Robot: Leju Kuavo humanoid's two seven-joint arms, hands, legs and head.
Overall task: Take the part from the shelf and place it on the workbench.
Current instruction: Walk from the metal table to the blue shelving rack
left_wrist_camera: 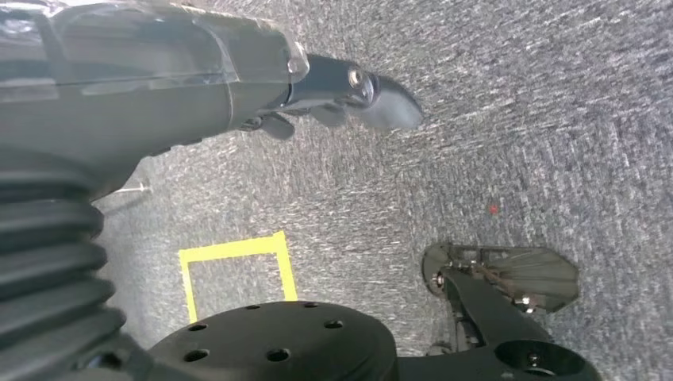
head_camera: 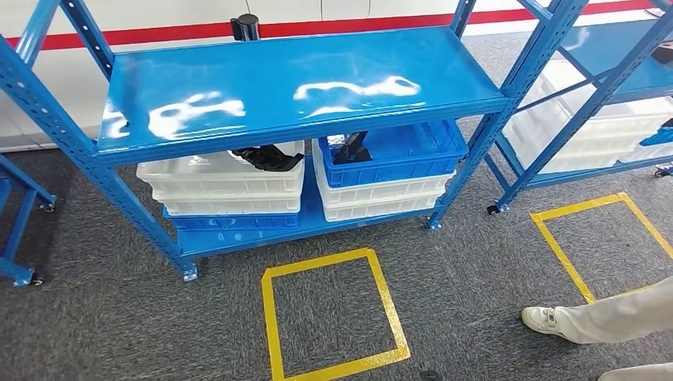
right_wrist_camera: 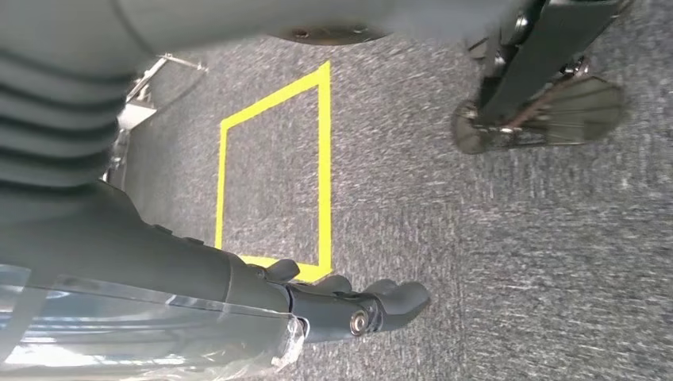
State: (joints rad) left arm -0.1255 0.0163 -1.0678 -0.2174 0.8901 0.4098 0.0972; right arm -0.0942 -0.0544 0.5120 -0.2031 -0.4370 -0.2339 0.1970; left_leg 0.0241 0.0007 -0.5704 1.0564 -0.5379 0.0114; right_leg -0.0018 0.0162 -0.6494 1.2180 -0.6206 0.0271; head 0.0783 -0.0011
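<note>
Grey carpet (head_camera: 476, 286) runs under a blue shelf unit (head_camera: 301, 95), with a yellow taped square (head_camera: 333, 313) on the floor at about six o'clock from the shelf's lower tier. A person's shoe (head_camera: 546, 319) and trouser leg stand off at four o'clock.

On the lower tier sit stacked crates: a white crate (head_camera: 222, 178) at the left with a dark part (head_camera: 268, 157) lying in it, and a blue crate (head_camera: 397, 155) at the right holding a second dark part (head_camera: 351, 148). Both are half hidden by the top shelf board, so I cannot tell their long axes for sure; the left one seems to lie roughly across, nine to three.

Both arms hang down. The left hand (left_wrist_camera: 349, 91) points at the carpet with fingers lying close together and holding nothing; the right hand (right_wrist_camera: 357, 305) is the same, fingers drawn in, empty. The parts lie ahead at twelve o'clock, well apart from either hand. The left hand looks the nearer to the white crate's part, the right to the blue crate's.
</note>
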